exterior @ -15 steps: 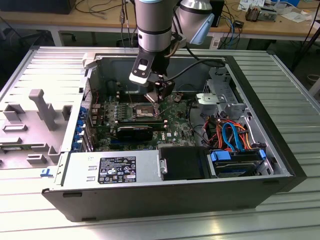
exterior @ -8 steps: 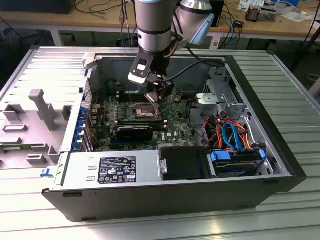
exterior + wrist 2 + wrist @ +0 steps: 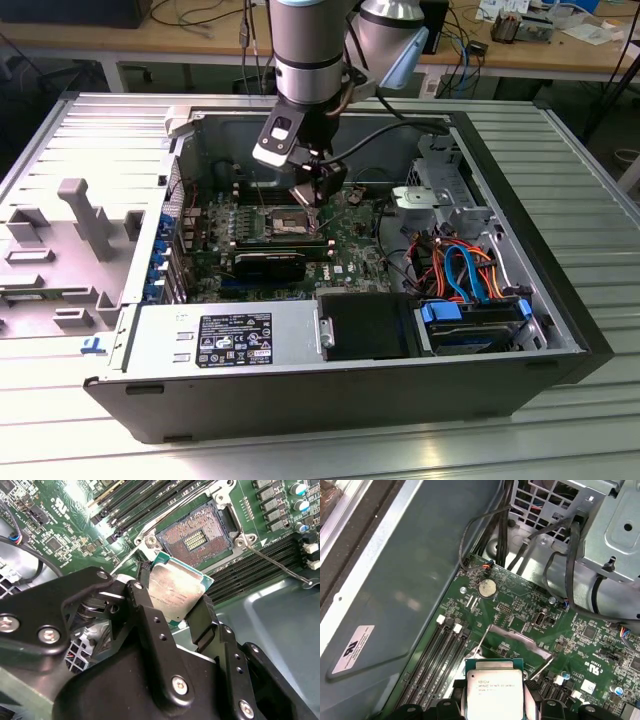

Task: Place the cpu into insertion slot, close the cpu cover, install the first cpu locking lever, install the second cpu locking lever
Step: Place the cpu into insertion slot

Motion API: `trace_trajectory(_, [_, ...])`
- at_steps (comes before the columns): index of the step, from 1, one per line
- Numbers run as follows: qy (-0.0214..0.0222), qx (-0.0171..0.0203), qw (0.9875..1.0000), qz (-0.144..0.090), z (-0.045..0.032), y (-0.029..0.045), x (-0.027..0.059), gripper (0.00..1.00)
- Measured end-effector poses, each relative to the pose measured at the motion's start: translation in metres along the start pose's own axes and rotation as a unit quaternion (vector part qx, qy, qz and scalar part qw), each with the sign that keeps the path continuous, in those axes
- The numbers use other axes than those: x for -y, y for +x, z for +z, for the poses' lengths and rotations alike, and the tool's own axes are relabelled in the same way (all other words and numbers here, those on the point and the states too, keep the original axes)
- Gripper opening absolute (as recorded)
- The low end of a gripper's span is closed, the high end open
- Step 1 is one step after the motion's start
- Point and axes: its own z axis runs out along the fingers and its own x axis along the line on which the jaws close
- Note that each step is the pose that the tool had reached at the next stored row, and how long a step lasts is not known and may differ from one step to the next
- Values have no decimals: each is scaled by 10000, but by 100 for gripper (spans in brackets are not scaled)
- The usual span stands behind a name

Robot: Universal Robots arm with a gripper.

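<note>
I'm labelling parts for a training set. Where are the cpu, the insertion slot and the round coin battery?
cpu [image 3: 176,592], second wrist view, middle of its silver top.
insertion slot [image 3: 195,539], second wrist view, centre of its pin field.
coin battery [image 3: 487,587], first wrist view, middle of its round face.

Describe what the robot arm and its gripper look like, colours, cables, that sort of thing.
The arm is a silver-grey cylinder with a pale blue joint cap and a black wrist band. A white-and-black camera box sits at the wrist, and a black cable loops off it. The gripper is matte black, with jointed bar fingers studded with silver screws.
</note>
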Motion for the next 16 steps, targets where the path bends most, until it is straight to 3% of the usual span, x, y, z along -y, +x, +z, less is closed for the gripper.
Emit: trace_trajectory(16, [-10,48,9985,553,3,0,0,54])
